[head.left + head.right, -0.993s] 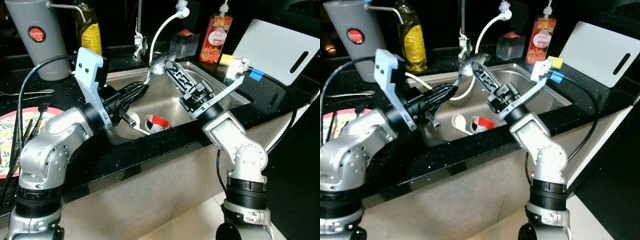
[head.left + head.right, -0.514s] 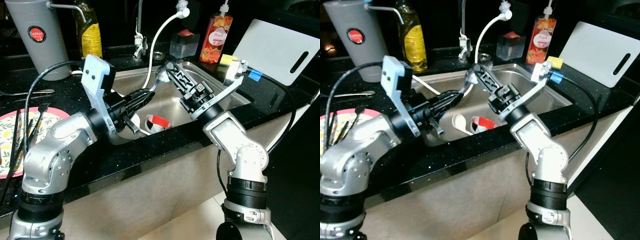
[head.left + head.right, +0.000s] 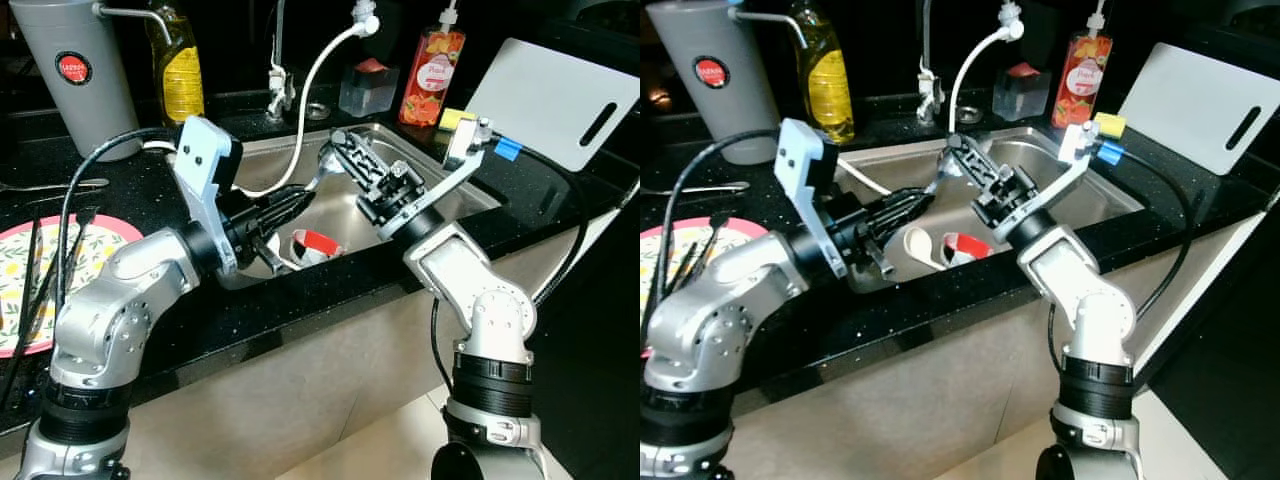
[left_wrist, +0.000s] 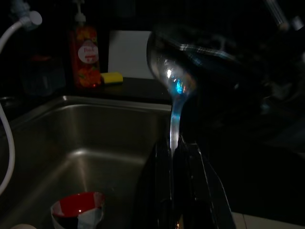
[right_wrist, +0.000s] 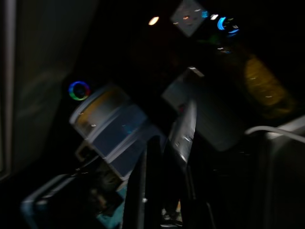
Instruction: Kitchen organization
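Now the spoon [image 4: 172, 81] hangs over the sink [image 3: 455, 195], its long axis running from the left gripper [image 3: 290, 200], pinched on the handle, up to the bowl at the right gripper [image 3: 345, 150], whose fingers also look closed on it.

— What fills the frame's middle?
— A black speckled stone countertop [image 3: 560, 190] around a stainless steel sink basin [image 3: 440, 185].
— And lower down?
— A beige cabinet front [image 3: 300, 400]; pale floor [image 3: 400, 445] at bottom centre.
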Motion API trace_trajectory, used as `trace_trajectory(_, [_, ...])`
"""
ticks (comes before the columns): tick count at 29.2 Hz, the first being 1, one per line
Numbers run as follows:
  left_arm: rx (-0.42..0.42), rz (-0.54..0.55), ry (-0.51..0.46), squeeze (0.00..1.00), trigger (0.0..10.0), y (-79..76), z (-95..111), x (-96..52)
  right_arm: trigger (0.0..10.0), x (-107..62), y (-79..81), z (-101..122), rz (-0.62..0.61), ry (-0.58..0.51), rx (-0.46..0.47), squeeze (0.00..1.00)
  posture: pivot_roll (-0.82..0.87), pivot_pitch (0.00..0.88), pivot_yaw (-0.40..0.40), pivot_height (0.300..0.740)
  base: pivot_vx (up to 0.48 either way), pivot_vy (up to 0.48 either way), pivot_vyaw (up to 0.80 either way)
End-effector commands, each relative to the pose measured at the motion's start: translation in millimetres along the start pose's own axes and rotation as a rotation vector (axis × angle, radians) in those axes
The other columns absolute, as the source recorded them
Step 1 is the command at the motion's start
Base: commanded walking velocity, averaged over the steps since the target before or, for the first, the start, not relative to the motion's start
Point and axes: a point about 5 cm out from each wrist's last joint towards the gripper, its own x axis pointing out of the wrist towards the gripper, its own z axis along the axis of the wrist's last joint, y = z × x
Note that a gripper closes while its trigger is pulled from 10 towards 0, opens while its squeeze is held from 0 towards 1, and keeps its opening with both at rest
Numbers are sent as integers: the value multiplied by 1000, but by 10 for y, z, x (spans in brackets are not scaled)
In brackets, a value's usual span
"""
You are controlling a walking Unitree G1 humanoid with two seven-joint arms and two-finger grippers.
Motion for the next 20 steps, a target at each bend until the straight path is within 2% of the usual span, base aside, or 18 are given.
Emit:
trace_trajectory(1, [18,-31,-6,0,10000,-40,13,1,0,-15,-4,13,-17,7,-18,0,-106,92,-44,740,0,0,0])
trace_trajectory(7, [29,-22,-1,0,10000,-24,10,-1,0,-13,-1,6,-14,8,-13,0,-104,88,-43,740,0,0,0])
trace_trajectory(8, [33,-17,0,0,10000,-18,11,1,510,-13,0,3,-13,10,-13,0,-102,86,-43,740,0,0,0])
trace_trajectory(9, [33,-17,0,0,10000,-18,11,1,510,-13,0,3,-13,10,-13,0,-102,86,-43,740,0,0,0])
trace_trajectory(10, [41,-10,-1,0,10000,-16,14,9,10000,-13,-4,-6,-17,17,-15,0,-101,84,-42,740,0,0,0])
trace_trajectory(13, [43,-8,-3,0,10000,-17,17,15,10000,-12,-7,-10,-20,21,-18,0,-101,83,-41,740,0,0,0])
trace_trajectory(14, [39,1,-10,86,10000,-14,23,23,10000,-12,-10,-14,-23,24,-22,0,-100,82,-40,740,0,0,0])
trace_trajectory(15, [22,17,-26,1000,10000,5,43,33,10000,-13,-13,-19,-27,27,-27,0,-100,80,-39,740,0,0,0])
trace_trajectory(19, [14,31,-56,1000,10000,22,108,38,10000,-13,-21,-24,-34,30,-39,0,-99,79,-37,740,0,0,0])
trace_trajectory(20, [12,28,-64,686,10000,20,126,30,10000,-15,-26,-25,-37,31,-45,0,-98,79,-37,740,0,0,0])
